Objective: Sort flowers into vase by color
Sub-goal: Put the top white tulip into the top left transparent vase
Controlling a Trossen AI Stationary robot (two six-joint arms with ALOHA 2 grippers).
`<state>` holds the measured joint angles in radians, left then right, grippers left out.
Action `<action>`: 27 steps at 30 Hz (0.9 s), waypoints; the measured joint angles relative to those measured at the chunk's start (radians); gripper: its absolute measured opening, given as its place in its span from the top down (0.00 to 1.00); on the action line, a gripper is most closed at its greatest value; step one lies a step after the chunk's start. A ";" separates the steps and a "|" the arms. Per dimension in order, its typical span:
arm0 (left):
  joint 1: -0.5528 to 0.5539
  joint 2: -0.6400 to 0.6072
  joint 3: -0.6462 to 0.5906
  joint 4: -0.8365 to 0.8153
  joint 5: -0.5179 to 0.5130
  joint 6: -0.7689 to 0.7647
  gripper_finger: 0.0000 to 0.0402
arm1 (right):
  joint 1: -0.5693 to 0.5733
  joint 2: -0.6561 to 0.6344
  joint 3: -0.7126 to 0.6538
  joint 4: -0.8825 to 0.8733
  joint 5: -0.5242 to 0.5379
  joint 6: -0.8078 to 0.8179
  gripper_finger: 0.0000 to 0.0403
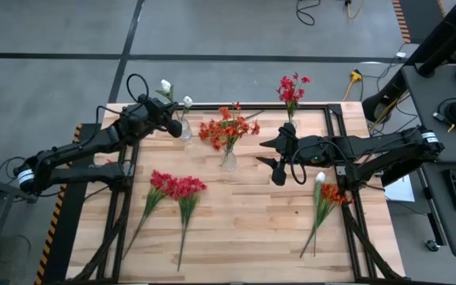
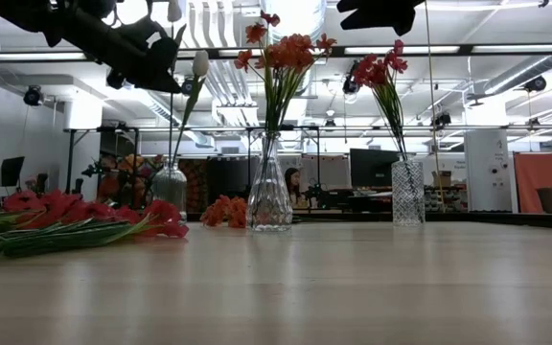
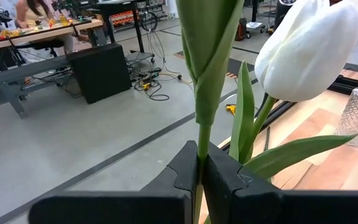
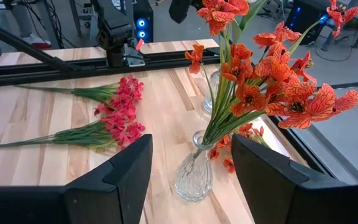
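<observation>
My left gripper pinches a white tulip's stem between closed fingers; my right gripper gapes empty

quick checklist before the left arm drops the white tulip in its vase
1. Left gripper shut on white tulip stem: ok.
2. Tulip over the left vase: cannot tell how well it lines up.
3. That vase holds only white blooms: ok.
4. Right gripper open, empty, beside the orange flower vase, not touching: ok.
5. Red sprays still lying on the table: ok.
</observation>
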<state>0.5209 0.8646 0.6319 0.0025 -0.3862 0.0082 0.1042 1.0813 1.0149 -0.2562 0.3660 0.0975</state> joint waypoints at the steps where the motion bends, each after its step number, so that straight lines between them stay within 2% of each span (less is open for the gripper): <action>1: 0.000 0.000 0.000 0.000 0.000 0.000 1.00 | 0.000 0.000 0.000 0.000 0.000 0.000 0.47; 8: 0.000 0.000 0.000 -0.001 0.000 -0.001 0.99 | 0.000 0.000 0.000 0.000 0.000 0.000 0.47; 27: 0.000 -0.004 0.000 -0.029 -0.034 -0.006 0.76 | 0.000 0.000 0.000 0.000 0.000 0.000 0.47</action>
<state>0.5213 0.8609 0.6315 -0.0269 -0.4202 0.0017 0.1041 1.0814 1.0149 -0.2558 0.3660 0.0975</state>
